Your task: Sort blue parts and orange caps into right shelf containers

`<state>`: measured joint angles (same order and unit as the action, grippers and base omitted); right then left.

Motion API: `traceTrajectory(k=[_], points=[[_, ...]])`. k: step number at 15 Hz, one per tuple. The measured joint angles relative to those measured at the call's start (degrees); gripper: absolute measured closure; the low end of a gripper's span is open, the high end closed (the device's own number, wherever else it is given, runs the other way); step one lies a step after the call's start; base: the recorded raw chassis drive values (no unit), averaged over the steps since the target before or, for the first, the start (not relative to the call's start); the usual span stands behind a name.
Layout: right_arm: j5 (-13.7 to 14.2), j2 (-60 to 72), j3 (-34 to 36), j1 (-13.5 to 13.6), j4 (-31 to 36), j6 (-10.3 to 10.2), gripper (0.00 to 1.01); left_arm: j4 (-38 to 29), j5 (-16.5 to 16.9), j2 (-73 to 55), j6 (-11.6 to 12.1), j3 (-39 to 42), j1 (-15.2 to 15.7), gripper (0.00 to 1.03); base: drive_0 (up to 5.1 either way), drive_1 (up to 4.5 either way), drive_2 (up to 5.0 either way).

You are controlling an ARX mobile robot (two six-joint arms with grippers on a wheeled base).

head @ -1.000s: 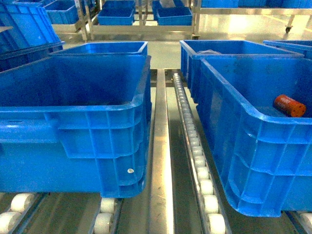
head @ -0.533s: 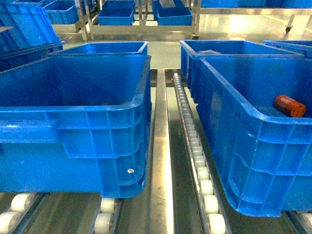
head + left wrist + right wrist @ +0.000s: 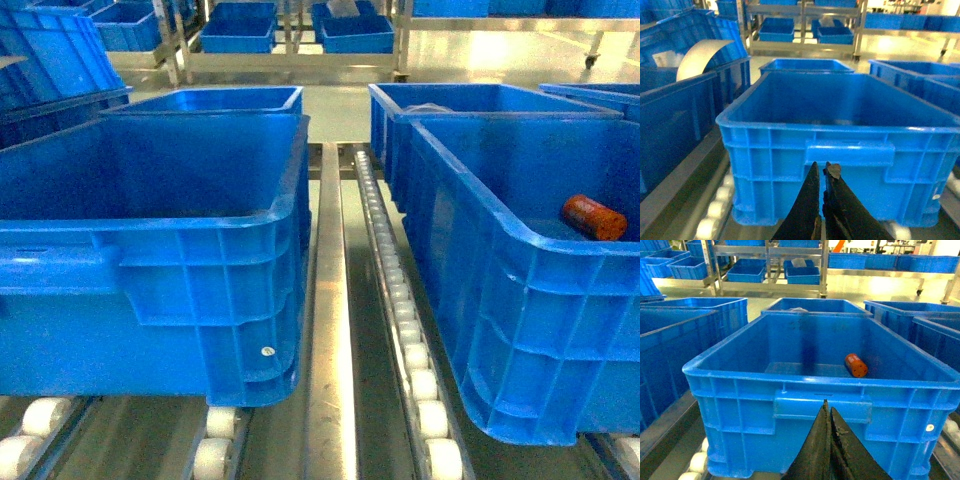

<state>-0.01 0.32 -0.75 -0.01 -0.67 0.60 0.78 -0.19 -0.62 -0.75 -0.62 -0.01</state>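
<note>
Two large blue containers sat side by side on the shelf [image 3: 330, 300], its steel rail and a row of white rollers [image 3: 405, 320] running between them. The left container [image 3: 150, 290] showed no contents from the head view or the left wrist view. The right container [image 3: 520, 300] held one orange cap [image 3: 593, 217], lying on its side on the floor of the bin toward the far right corner; the right wrist view showed the same orange cap [image 3: 856, 365] resting near the far wall, apart from the near rim. No blue parts could be made out in any view. The left end effector [image 3: 821, 172] hung just in front of the left container's near wall, below the handle ledge, its dark fingers nearly together with only a thin gap and nothing between them. The right end effector [image 3: 827, 410] hung before the right container's near wall, fingers pressed together, gripping nothing. More blue bins [image 3: 240, 30] stood on racks at the far side of the room.
</note>
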Motion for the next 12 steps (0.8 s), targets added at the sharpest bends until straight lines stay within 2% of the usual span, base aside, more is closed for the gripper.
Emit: traceTrajectory(k=[2,3,6,8,9,10,11,12], points=[[-0.02,-0.02,0.00,0.00,0.24,0.00,1.00,-0.37,0.15,0.00,0.13,0.00,0.00,1.01,0.0,0.00,0.0],[0.00,-0.02,0.00,0.00,0.39,0.00,0.97,-0.46,0.15,0.00,0.13,0.00,0.00,0.97,0.0,0.00,0.0],[0.00,-0.02,0.00,0.00,0.39,0.00,0.63,-0.46,0.15,0.00,0.13,0.00,0.00,0.63,0.0,0.00,0.0],[0.00,-0.02,0.00,0.00,0.39,0.00,0.35,-0.46,0.15,0.00,0.13,0.00,0.00,0.36,0.0,0.00,0.0],[0.00,-0.02,0.00,0.00,0.39,0.00,0.26,-0.46,0.15,0.00,0.13,0.00,0.00,0.27,0.0,0.00,0.0],[0.00,-0.02,0.00,0.00,0.39,0.00,0.11,-0.46,0.15,0.00,0.13,0.00,0.00,0.12,0.0,0.00,0.0],[0.00,-0.02,0.00,0.00,0.39,0.00,0.02,-0.46,0.15,0.00,0.13,0.00,0.00,0.04,0.0,0.00,0.0],[0.00,-0.02,0.00,0.00,0.39,-0.02,0.03,-0.46,0.15,0.00,0.17,0.00,0.00,0.05,0.0,0.00,0.0]])
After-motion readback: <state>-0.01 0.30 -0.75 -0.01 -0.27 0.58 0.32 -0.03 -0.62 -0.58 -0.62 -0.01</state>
